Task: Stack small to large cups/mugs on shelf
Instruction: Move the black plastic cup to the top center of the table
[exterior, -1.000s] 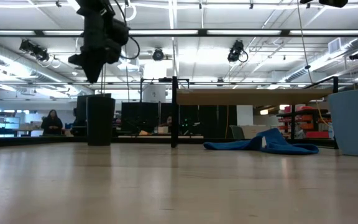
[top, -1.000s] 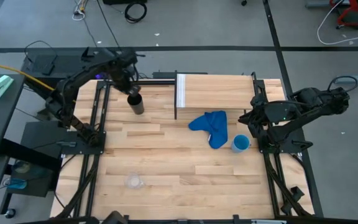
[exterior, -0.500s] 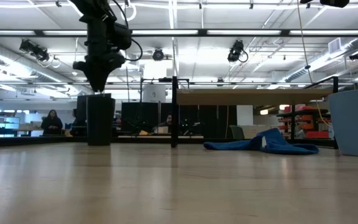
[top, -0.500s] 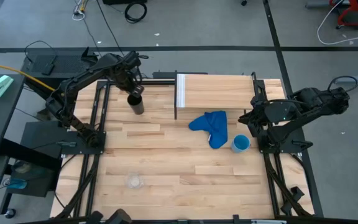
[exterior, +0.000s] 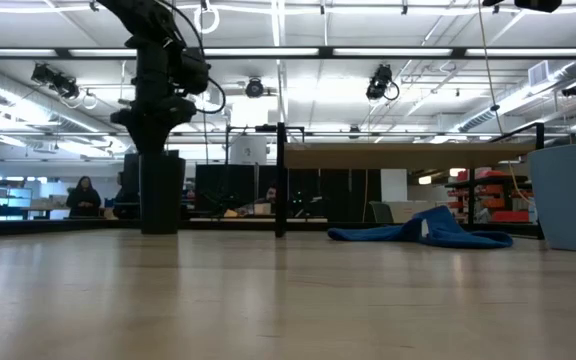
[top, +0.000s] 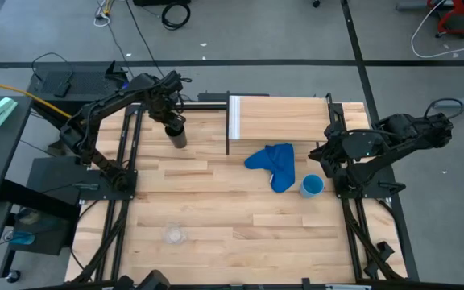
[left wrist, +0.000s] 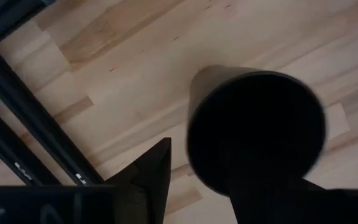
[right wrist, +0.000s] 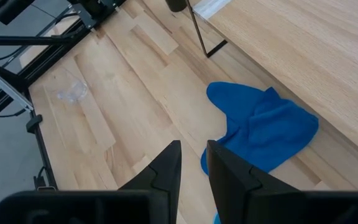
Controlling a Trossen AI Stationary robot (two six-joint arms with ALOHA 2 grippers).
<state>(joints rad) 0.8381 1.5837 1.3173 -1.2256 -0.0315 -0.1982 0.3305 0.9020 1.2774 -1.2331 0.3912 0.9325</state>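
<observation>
Three cups sit apart on my table — the black tumbler [top: 179, 138] left of the shelf [top: 295, 118], the blue cup [top: 312, 186] beside the blue cloth [top: 275, 164], the clear glass [top: 173, 234] near the front. My left gripper [top: 172, 123] straddles the tumbler's rim, fingers spread — the right gripper [right wrist: 193, 163] waits with a narrow gap.

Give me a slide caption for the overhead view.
Left gripper open above the black tumbler; blue cup, clear glass wait off the shelf.
</observation>
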